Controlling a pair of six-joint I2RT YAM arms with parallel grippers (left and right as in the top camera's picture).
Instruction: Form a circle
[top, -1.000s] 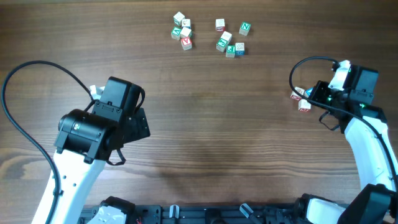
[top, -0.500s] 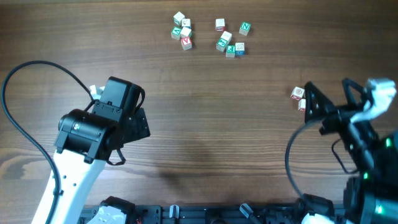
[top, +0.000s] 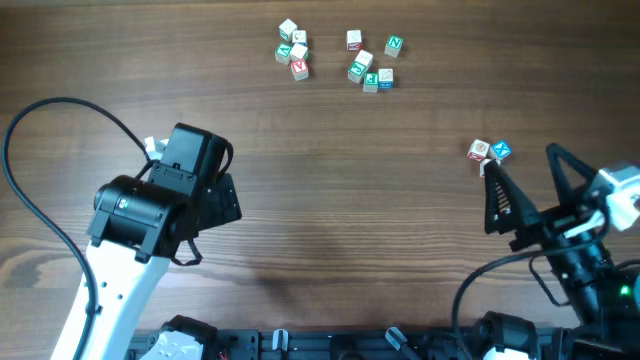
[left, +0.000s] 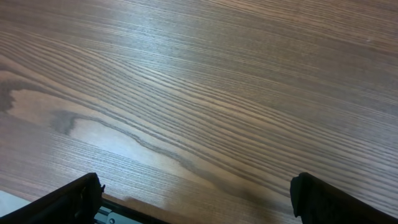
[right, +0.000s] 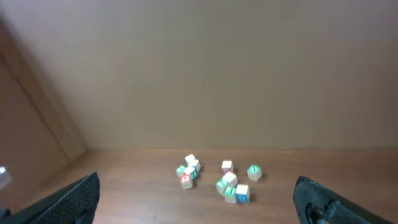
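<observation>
- From overhead, the circle (top: 489, 153) sits near the right edge of the table (top: 350, 210). It is a tight cluster of small wooden letter cubes: a blue-marked one, a pale one with red marks touching it, and a third partly hidden.
- The right gripper (top: 522, 170) is high above the table with its black, tapered fingers spread wide and nothing between them. One fingertip overlaps the hidden cube, but they do not touch.
- The right wrist view misses the circle. It looks blurrily across to the scattered cubes (right: 217, 177) near the far edge, some green-marked, with a plain beige wall (right: 205, 68) behind. Only its own two dark fingertips show, in the bottom corners.
- Overhead resolves that scatter into two loose groups of pale cubes.
- The left wrist view shows bare, streaked brown wood grain and a bit of black and grey frame at the bottom left. The left gripper (left: 196, 186) has its fingers far apart at the bottom corners and holds nothing.
- Overhead alone shows the left arm's black housing, white link and looping black cable (top: 40, 130) near the table's left edge.
</observation>
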